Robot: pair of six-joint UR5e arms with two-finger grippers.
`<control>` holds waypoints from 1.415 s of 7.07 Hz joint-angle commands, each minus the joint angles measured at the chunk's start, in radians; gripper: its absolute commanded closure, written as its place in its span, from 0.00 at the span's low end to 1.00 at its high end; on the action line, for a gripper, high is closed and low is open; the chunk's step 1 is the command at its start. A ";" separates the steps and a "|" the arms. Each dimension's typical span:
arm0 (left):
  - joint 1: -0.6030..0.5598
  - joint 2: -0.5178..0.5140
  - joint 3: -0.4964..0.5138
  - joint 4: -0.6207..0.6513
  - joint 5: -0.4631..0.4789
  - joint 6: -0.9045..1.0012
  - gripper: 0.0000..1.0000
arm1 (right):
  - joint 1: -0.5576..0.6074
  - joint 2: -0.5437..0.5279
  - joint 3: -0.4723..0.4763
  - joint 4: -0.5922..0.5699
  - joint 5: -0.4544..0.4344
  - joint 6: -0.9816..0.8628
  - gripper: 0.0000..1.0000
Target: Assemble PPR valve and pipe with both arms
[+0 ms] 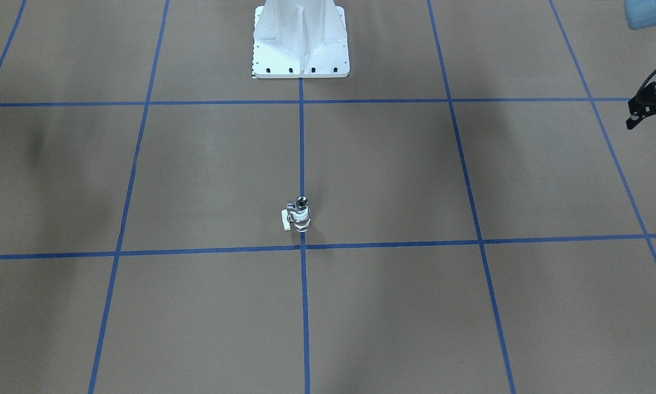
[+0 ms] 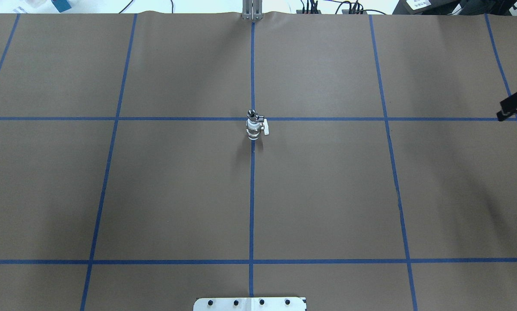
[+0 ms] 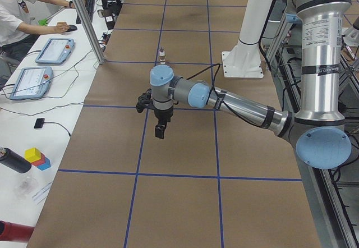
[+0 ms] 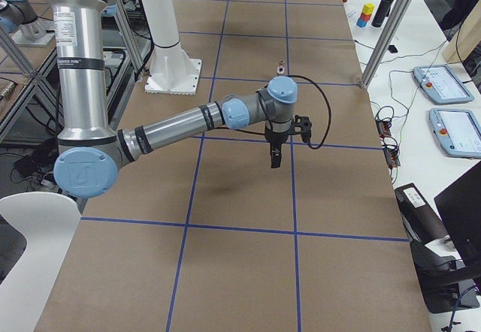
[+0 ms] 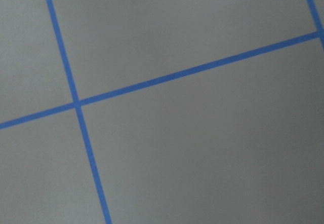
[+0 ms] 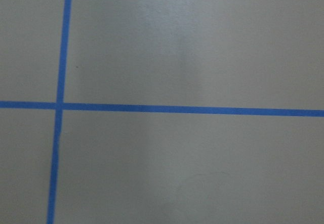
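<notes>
Brown paper on the counter (image 1: 207, 317), crossed by blue tape lines (image 1: 305, 306), fills the foreground, and both wrist views show nothing else. At mid-counter stands the PPR valve (image 1: 301, 221), on the centre tape line and just on the robot's side of a crossing. The pipe (image 1: 301, 203) sits on its top end, touching it, so the two read as one short stack.

By my judgement the joining is done or all but done. The chrome piece looks seated in the valve's upper white ring, though how tight the joint is cannot be told. No separate part shows anywhere else in these views.

The stack's long axis is vertical, with the pipe's open mouth facing up. The valve's white lever (image 1: 286, 221) and the pipe's short side stub both stick out toward the robot's right.

Well apart on either side, the left pincer (image 3: 160, 131) and the right pincer (image 4: 274, 159) hang above the counter, neither touching the stack. Their fingers are parted wide.
</notes>
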 commanded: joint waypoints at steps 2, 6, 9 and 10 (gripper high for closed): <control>-0.034 -0.052 0.005 0.169 -0.119 0.001 0.01 | 0.067 -0.134 -0.057 0.130 0.053 -0.093 0.01; -0.094 -0.046 0.014 0.177 -0.121 0.155 0.01 | 0.067 -0.121 -0.077 0.172 0.055 -0.040 0.01; -0.194 -0.046 0.126 0.172 -0.126 0.277 0.01 | 0.072 -0.121 -0.079 0.172 0.055 -0.040 0.01; -0.214 -0.025 0.141 0.171 -0.126 0.283 0.01 | 0.072 -0.119 -0.080 0.172 0.053 -0.039 0.01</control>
